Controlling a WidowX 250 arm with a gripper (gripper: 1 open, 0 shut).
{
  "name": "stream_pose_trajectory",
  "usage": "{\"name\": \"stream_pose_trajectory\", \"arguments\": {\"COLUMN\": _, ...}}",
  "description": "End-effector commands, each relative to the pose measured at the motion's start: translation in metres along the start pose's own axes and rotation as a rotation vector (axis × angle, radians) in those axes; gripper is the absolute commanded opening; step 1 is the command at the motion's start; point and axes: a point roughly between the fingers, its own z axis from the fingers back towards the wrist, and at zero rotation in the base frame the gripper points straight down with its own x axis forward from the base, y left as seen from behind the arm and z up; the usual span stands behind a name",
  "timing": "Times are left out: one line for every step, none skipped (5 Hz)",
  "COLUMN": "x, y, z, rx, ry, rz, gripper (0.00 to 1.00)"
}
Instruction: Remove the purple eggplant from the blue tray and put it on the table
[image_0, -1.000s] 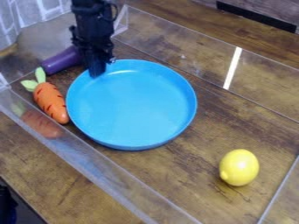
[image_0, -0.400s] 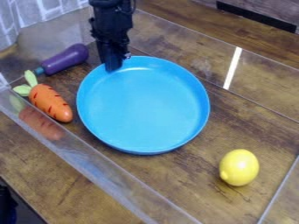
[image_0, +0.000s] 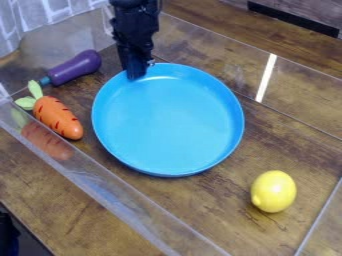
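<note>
Resting on the table (image_0: 201, 215) near its far left edge, the eggplant (image_0: 74, 66) lies outside the blue tray (image_0: 171, 120). Gripper (image_0: 138, 72) is closed on the tray's far rim, holding it. Risk: dragging the tray toward the lemon (image_0: 273, 190).

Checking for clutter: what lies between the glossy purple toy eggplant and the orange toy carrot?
In the camera view, only bare dark wood table separates the purple eggplant from the orange carrot; nothing lies there.
</note>
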Motion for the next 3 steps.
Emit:
{"name": "stream_pose_trajectory", "arguments": {"x": 0.016, "y": 0.007, "z": 0.011, "rx": 0.041, "ry": -0.058, "rz": -0.028, "gripper": 0.0}}
{"name": "stream_pose_trajectory", "arguments": {"x": 0.017, "y": 0.011, "z": 0.004, "rx": 0.048, "ry": -0.061, "rz": -0.035, "gripper": 0.0}}
{"name": "stream_pose_trajectory", "arguments": {"x": 0.011, "y": 0.022, "z": 0.0, "rx": 0.05, "ry": -0.065, "rz": -0.063, "gripper": 0.0}}
